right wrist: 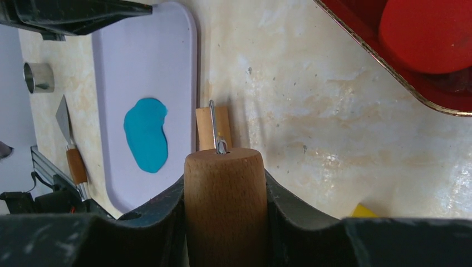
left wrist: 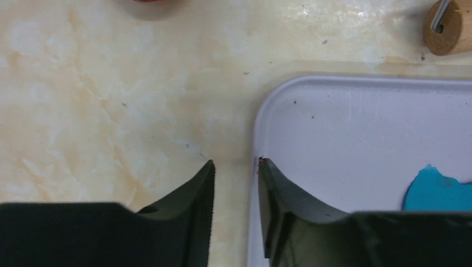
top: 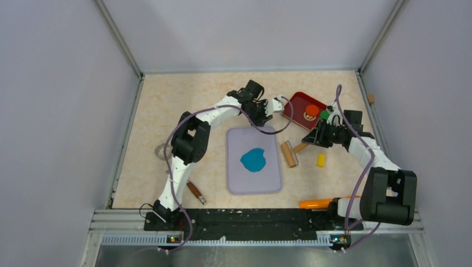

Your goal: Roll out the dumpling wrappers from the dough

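Note:
The dough (top: 253,160) is a flattened teal patch on the lavender mat (top: 245,181). No dumpling wrappers are in view. My left gripper (top: 268,110) hovers at the mat's far edge. In the left wrist view, that gripper (left wrist: 235,162) is open by a narrow gap astride the mat's rim (left wrist: 261,119), with nothing between the jaws. The dough (left wrist: 439,192) is to its right. My right gripper (top: 315,138) is shut on the wooden roller's handle (right wrist: 224,200). The roller's barrel (top: 289,154) lies just right of the mat.
A red tray (top: 294,105) with red and green pieces stands at the back right. On the table lie a yellow piece (top: 321,160), an orange tool (top: 316,203), a metal ring cutter (top: 161,150) and a wooden-handled scraper (top: 196,192).

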`<action>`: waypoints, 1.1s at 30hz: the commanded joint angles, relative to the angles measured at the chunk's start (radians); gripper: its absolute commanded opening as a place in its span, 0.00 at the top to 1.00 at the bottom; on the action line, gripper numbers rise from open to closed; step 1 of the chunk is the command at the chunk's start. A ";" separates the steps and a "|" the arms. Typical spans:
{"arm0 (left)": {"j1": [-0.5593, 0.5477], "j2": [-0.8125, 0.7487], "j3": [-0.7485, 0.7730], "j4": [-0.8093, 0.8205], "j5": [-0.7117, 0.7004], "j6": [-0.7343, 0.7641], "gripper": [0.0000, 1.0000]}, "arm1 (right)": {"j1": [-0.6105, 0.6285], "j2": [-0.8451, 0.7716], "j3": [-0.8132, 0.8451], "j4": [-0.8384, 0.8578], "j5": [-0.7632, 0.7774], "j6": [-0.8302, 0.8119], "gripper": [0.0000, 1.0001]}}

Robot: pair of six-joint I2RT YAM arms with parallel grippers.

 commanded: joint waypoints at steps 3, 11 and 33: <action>0.024 -0.037 0.116 0.048 0.051 -0.146 0.53 | -0.015 -0.025 -0.052 0.040 0.207 -0.063 0.99; 0.029 -0.301 -0.038 0.190 -0.030 -0.454 0.17 | -0.015 -0.010 -0.050 0.027 0.268 -0.082 0.90; 0.102 -0.798 -0.526 0.000 -0.180 -0.724 0.01 | -0.031 0.055 0.078 -0.095 0.345 -0.240 0.47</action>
